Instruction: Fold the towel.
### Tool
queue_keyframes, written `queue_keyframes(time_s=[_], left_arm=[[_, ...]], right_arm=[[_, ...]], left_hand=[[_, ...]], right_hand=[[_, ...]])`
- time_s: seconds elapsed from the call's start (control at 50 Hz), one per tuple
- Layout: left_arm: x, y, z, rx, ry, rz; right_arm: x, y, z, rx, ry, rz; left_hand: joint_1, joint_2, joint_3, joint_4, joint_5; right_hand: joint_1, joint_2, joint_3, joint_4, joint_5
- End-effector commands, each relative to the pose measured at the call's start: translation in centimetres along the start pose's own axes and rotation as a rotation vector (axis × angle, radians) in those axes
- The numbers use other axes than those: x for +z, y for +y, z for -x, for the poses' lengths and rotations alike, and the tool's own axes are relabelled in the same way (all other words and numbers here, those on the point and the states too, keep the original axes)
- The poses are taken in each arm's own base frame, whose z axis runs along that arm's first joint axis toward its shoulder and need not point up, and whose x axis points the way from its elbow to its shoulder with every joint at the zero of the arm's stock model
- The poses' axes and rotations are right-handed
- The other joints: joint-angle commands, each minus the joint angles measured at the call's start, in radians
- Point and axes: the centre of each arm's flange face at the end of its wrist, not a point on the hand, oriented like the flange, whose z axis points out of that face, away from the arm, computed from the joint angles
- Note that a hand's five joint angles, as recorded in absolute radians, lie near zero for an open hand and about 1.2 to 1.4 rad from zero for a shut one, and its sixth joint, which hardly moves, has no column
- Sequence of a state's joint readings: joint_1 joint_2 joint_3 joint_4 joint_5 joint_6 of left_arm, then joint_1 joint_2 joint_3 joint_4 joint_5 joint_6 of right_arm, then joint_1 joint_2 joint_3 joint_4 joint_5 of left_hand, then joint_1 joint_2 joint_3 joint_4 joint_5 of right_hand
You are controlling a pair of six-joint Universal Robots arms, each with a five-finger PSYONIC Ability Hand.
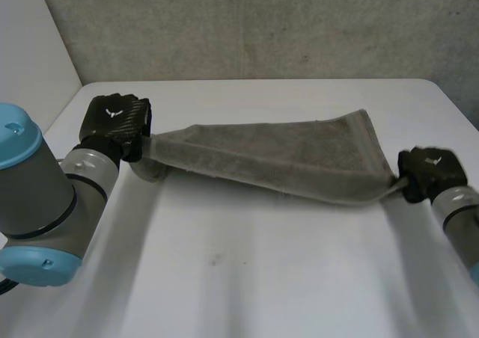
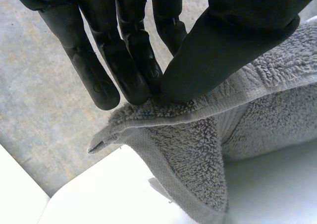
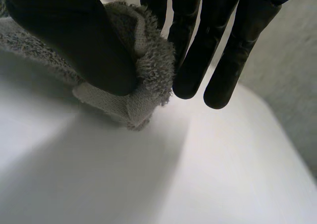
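1. Two arms with grey joints and light-blue caps reach over a smooth white tabletop. The left arm bulks nearest.
2. Left hand, matt black: its straight fingers squeeze a hemmed corner of the towel against the thumb.
3. Right hand: the thumb pins the towel's opposite end against its straight fingers, and the cloth is bunched in the pinch.
4. The towel is grey terry, looped and fuzzy, with a flat woven border band. It stretches between both hands across the tabletop's middle as a long, loosely doubled strip, wider toward the right end. Whether its lower edge touches the surface is unclear.
5. Beyond stands a rough, speckled grey wall.
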State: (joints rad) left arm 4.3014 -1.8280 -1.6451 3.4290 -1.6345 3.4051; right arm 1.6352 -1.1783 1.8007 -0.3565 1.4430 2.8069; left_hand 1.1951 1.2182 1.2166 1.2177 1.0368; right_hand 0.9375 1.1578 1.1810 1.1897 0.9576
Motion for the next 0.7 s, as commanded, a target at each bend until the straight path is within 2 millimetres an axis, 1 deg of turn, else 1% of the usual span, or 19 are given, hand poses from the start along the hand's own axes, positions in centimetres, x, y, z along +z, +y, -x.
queue_keyframes(time_s=[0.02, 0.08, 0.1, 0.14, 0.16, 0.18, 0.2, 0.22, 0.24, 0.26, 0.28, 0.36, 0.44, 0.5, 0.54, 0.56, 0.58, 0.66, 0.7], left_arm=[[-1.1, 0.0, -0.1, 0.016, 0.024, 0.065], [-2.5, -1.3, 0.4, 0.018, 0.027, 0.096], [-3.2, -2.1, 0.8, 0.019, 0.028, 0.104], [-3.7, -3.1, 1.3, 0.019, 0.022, 0.101], [-4.0, -4.2, 1.8, 0.017, 0.012, 0.091], [-4.0, -4.2, 1.8, 0.017, 0.012, 0.091], [-4.4, -5.6, 2.5, 0.015, -0.005, 0.066], [-4.9, -7.2, 3.2, 0.011, -0.020, 0.032], [-4.9, -7.2, 3.2, 0.011, -0.021, 0.031], [-5.2, -8.6, 3.8, 0.007, -0.038, -0.002], [-5.5, -9.8, 4.4, 0.006, -0.052, -0.030], [-5.5, -11.3, 5.5, 0.004, -0.083, -0.061], [-4.7, -11.3, 6.2, 0.008, -0.099, -0.028], [-3.8, -10.3, 6.0, 0.008, -0.088, 0.012], [-1.7, -7.3, 5.2, 0.022, -0.055, 0.126], [-1.7, -7.3, 5.2, 0.022, -0.055, 0.126], [-0.8, -5.9, 4.8, 0.035, -0.039, 0.176], [2.4, -1.7, 3.5, 0.078, 0.007, 0.284], [3.5, -0.9, 3.2, 0.089, 0.012, 0.296]], right_arm=[[-2.7, -6.8, -2.1, -0.018, 0.002, -0.165], [-4.3, -9.8, -3.8, -0.024, 0.025, -0.209], [-4.3, -9.9, -3.8, -0.024, 0.025, -0.209], [-6.5, -13.1, -5.3, -0.041, 0.043, -0.262], [-6.5, -13.2, -5.3, -0.041, 0.043, -0.262], [-7.6, -15.0, -5.8, -0.055, 0.043, -0.299], [-8.5, -16.8, -6.1, -0.069, 0.034, -0.332], [-8.6, -16.8, -6.1, -0.069, 0.034, -0.332], [-9.4, -18.4, -6.4, -0.084, 0.023, -0.355], [-10.0, -19.6, -6.5, -0.097, 0.004, -0.368], [-10.0, -19.6, -6.5, -0.097, 0.004, -0.369], [-11.3, -21.8, -6.9, -0.145, -0.023, -0.362], [-9.5, -20.4, -7.1, -0.181, -0.050, -0.269], [-6.8, -17.7, -6.5, -0.233, -0.097, -0.134], [-5.7, -16.4, -6.1, -0.266, -0.128, -0.078], [-4.7, -15.2, -5.4, -0.291, -0.158, -0.026], [-3.9, -14.1, -4.6, -0.314, -0.180, 0.022], [-2.2, -12.3, -3.3, -0.344, -0.190, 0.092], [-1.4, -12.0, -2.8, -0.357, -0.173, 0.106]], left_hand=[[0.201, 0.178, 0.180, 0.179, 0.185], [0.201, 0.178, 0.180, 0.179, 0.185], [0.201, 0.178, 0.180, 0.179, 0.185], [0.201, 0.178, 0.180, 0.179, 0.185], [0.201, 0.178, 0.180, 0.179, 0.185], [0.201, 0.178, 0.180, 0.179, 0.185], [0.201, 0.178, 0.180, 0.179, 0.185], [0.201, 0.178, 0.180, 0.179, 0.185], [0.201, 0.178, 0.180, 0.179, 0.185], [0.201, 0.178, 0.180, 0.179, 0.185], [0.201, 0.178, 0.180, 0.179, 0.185], [0.201, 0.178, 0.180, 0.179, 0.185], [0.201, 0.178, 0.180, 0.179, 0.185], [0.201, 0.178, 0.180, 0.179, 0.185], [0.201, 0.178, 0.180, 0.179, 0.185], [0.201, 0.178, 0.180, 0.179, 0.185], [0.201, 0.178, 0.180, 0.179, 0.185], [0.201, 0.178, 0.180, 0.179, 0.185], [0.201, 0.178, 0.180, 0.179, 0.185]], right_hand=[[0.459, 0.238, 0.215, 0.207, 0.264], [0.459, 0.238, 0.215, 0.207, 0.264], [0.459, 0.238, 0.215, 0.207, 0.264], [0.459, 0.238, 0.215, 0.207, 0.264], [0.459, 0.238, 0.215, 0.207, 0.264], [0.459, 0.238, 0.215, 0.207, 0.264], [0.459, 0.238, 0.215, 0.207, 0.264], [0.459, 0.238, 0.215, 0.207, 0.264], [0.459, 0.238, 0.215, 0.207, 0.264], [0.459, 0.238, 0.215, 0.207, 0.264], [0.459, 0.238, 0.215, 0.207, 0.264], [0.459, 0.238, 0.215, 0.207, 0.264], [0.459, 0.238, 0.215, 0.207, 0.264], [0.459, 0.238, 0.215, 0.207, 0.264], [0.459, 0.238, 0.215, 0.207, 0.264], [0.459, 0.238, 0.215, 0.207, 0.264], [0.459, 0.238, 0.215, 0.207, 0.264], [0.459, 0.238, 0.215, 0.207, 0.264], [0.459, 0.238, 0.215, 0.207, 0.264]])
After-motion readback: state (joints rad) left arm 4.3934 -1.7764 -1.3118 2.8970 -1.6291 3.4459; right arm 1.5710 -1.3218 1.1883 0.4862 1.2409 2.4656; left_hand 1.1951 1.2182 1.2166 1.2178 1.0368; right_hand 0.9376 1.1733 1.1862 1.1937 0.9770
